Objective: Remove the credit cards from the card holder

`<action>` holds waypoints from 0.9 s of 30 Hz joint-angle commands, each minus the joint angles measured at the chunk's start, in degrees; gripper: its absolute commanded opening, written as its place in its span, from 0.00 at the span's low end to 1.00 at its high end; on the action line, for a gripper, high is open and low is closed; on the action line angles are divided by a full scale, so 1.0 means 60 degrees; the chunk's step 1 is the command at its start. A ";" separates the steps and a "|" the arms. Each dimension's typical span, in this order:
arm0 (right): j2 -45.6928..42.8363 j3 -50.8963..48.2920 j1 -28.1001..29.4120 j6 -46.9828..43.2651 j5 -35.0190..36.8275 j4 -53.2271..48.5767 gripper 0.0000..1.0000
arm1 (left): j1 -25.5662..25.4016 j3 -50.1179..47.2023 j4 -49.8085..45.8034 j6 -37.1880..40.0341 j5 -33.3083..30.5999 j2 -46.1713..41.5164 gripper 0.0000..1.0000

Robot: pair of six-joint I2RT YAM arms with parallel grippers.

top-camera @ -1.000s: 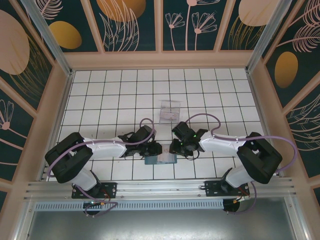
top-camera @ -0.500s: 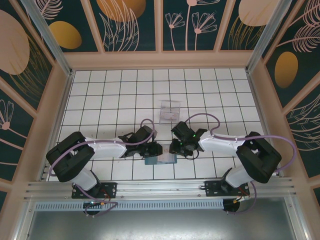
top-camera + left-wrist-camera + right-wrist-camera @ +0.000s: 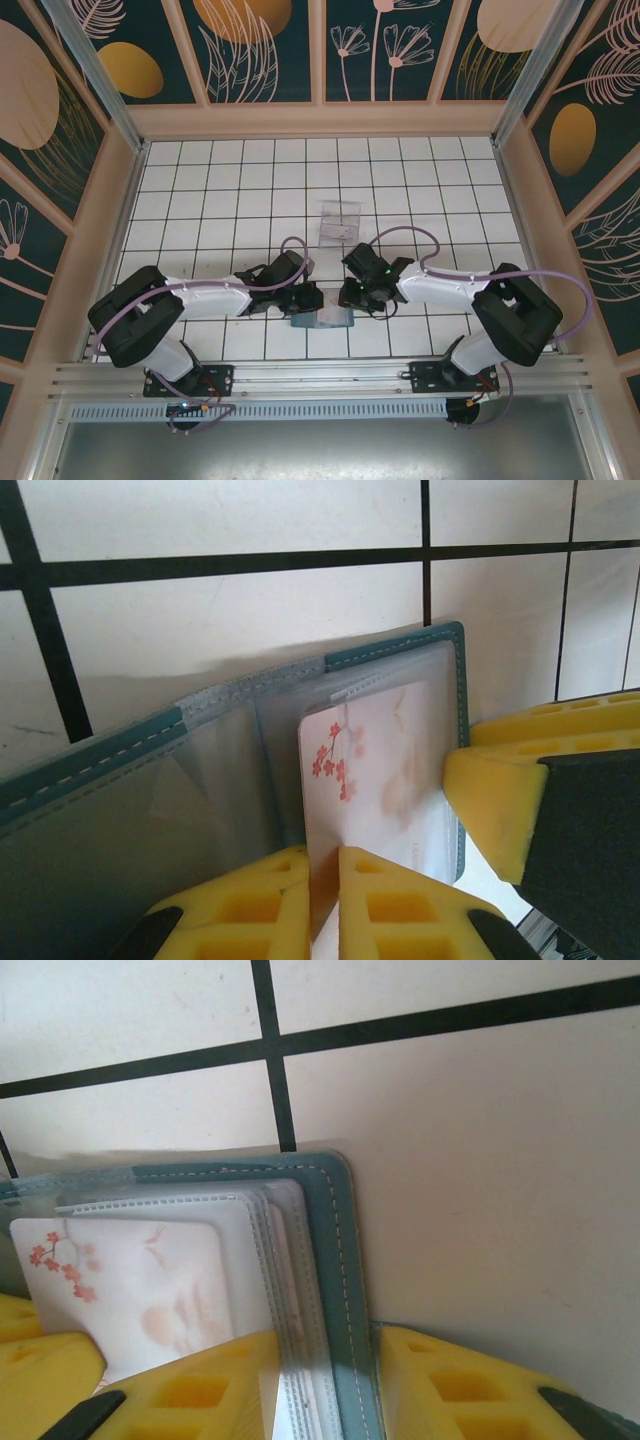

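- Where the two arms meet over the near part of the table [image 3: 220,190], the overhead view shows the left pincer [image 3: 312,300] and the right pincer [image 3: 348,297] pointed at each other, close together. Both are down on the card holder [image 3: 325,320], which lies under their tips. How far either stands open cannot be told from up here.
- Beyond both pincers, well apart from them, a clear plastic tray [image 3: 338,222] sits on the tiles.
- From the left wrist, the left pincer [image 3: 322,865] has its yellow fingers [image 3: 400,910] drawn nearly together. The lower edge of a credit card [image 3: 375,770] is pinched in the thin slot between them.
- That card is white with a sprig of red blossoms. Ahead of the fingers it lies partly under a clear sleeve of the open card holder [image 3: 90,755], whose teal stitched edge runs beyond and to the right of it.
- Right of the left pincer, a yellow finger of the right pincer [image 3: 500,790] touches the holder's right edge.
- From the right wrist, the right pincer [image 3: 325,1355] stands part open. Its fingers [image 3: 460,1385] are clamped either side of the card holder [image 3: 335,1250], whose teal cover and stacked clear sleeves fill the gap.
- Left of that pincer the blossom card [image 3: 140,1280] lies against the sleeves, and a yellow finger of the left pincer [image 3: 35,1360] sits at the card's lower left corner.
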 commanded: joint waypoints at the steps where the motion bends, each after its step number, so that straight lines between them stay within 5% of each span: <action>1: 0.0391 -0.0110 0.0126 0.0109 0.0225 -0.0304 0.32 | 0.0013 -0.0096 -0.0496 0.0229 -0.0290 -0.0255 0.12; 27: 0.0239 -0.0065 0.0104 0.0112 0.0400 -0.0523 0.28 | 0.0008 0.0045 -0.2350 0.0785 -0.1457 -0.1960 0.02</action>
